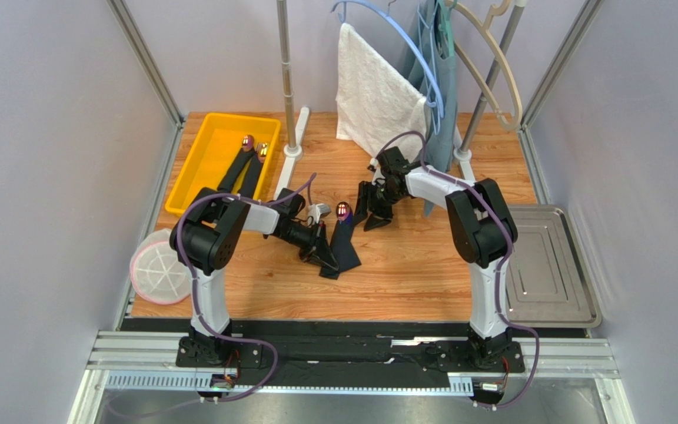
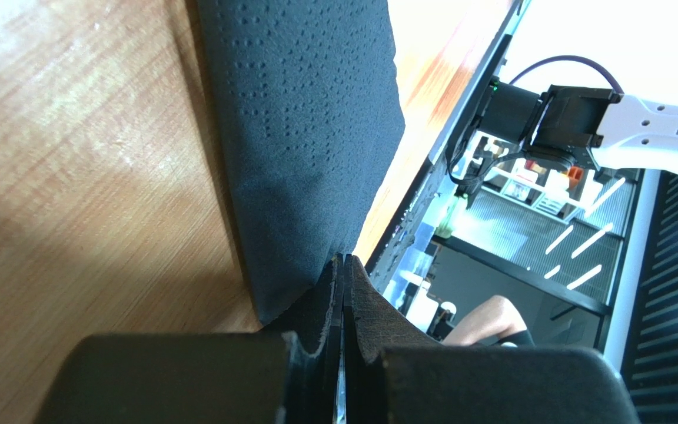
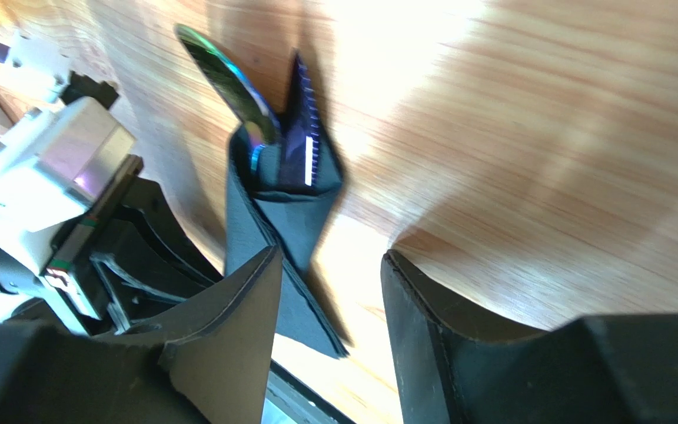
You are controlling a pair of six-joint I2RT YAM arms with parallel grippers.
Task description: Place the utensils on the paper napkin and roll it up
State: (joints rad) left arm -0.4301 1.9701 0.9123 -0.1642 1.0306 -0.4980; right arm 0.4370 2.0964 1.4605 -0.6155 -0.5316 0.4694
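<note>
The black paper napkin [image 1: 344,247] lies rolled into a narrow bundle at the table's middle. The utensils are inside it, and an iridescent head [image 1: 343,210] sticks out of its far end. In the right wrist view the shiny head [image 3: 232,84] and a thin blue piece [image 3: 307,155] poke out of the napkin's [image 3: 272,221] open end. My right gripper [image 1: 374,210] is open and empty just right of that end, and the bundle's near part lies by its left finger [image 3: 236,327]. My left gripper [image 1: 320,252] is shut, with its tips [image 2: 344,261] against the napkin's [image 2: 307,132] edge. I cannot tell whether they pinch it.
A yellow bin [image 1: 194,168] at the back left holds two other black rolled bundles [image 1: 245,168]. A white towel [image 1: 373,93] and a grey-blue garment [image 1: 435,79] hang from hangers at the back. A metal tray [image 1: 572,265] lies on the right, and a white round mesh piece [image 1: 159,265] on the left.
</note>
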